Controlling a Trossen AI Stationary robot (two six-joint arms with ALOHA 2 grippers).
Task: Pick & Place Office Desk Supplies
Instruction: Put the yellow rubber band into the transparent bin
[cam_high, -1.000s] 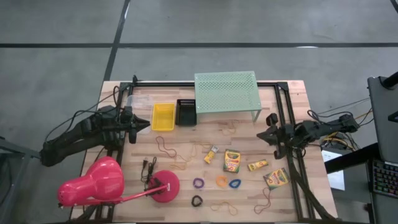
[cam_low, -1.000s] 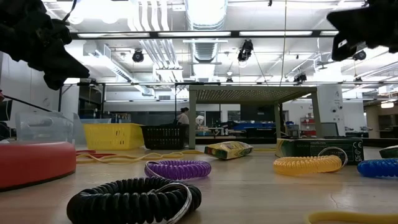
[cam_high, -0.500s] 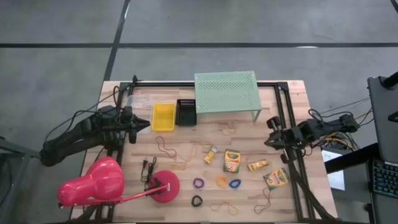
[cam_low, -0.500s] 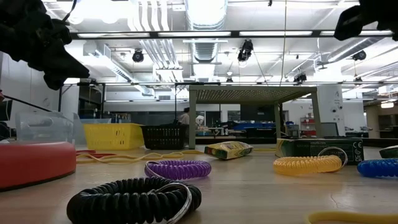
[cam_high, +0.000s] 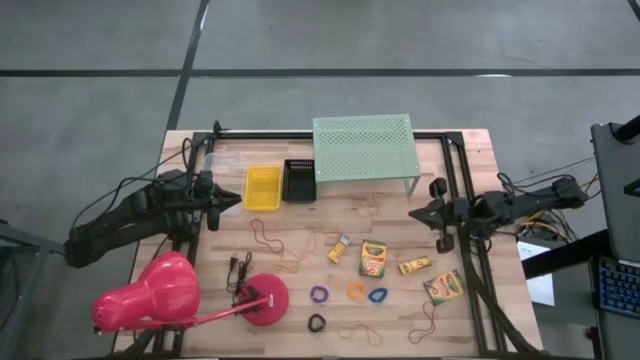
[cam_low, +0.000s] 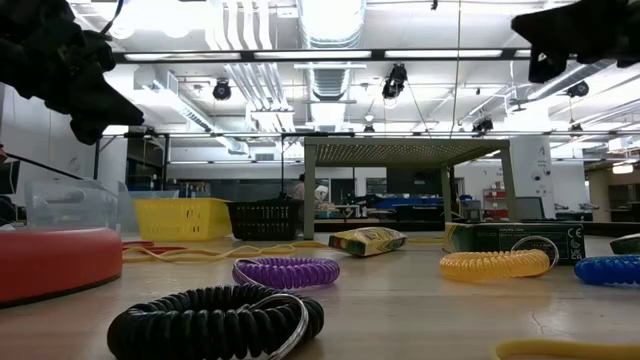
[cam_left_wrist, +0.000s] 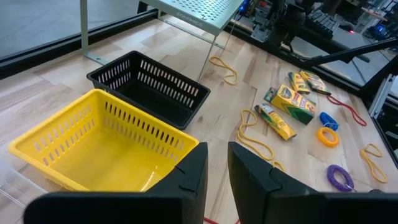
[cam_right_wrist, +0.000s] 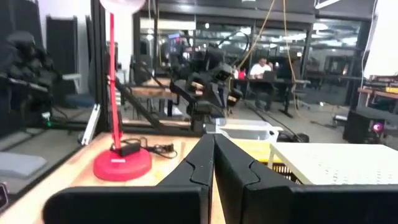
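Observation:
Crayon boxes (cam_high: 373, 258) (cam_high: 415, 265) (cam_high: 443, 286) (cam_high: 339, 247) lie flat at the table's middle right. Purple (cam_high: 319, 294), orange (cam_high: 356, 291), blue (cam_high: 378, 295) and black (cam_high: 317, 322) ring loops lie nearer the front edge. Thin tan rubber bands (cam_high: 363, 207) (cam_high: 360, 334) lie scattered about. My left gripper (cam_high: 235, 200) (cam_left_wrist: 217, 165) hovers at the left beside the yellow basket, a narrow gap between its fingers and nothing in it. My right gripper (cam_high: 413, 213) (cam_right_wrist: 214, 155) hangs shut and about level above the table's right side, holding nothing.
A yellow basket (cam_high: 262, 187) and a black basket (cam_high: 299, 180) stand side by side at the back left. The mint-green perforated shelf (cam_high: 363, 147) stands behind them to the right. A pink desk lamp (cam_high: 170, 295) lies at the front left, its round base (cam_high: 265, 298) on the table.
My right gripper has drawn back a little toward the table's right edge. It has then come out again toward the middle, tipping up to about level. It stays shut.

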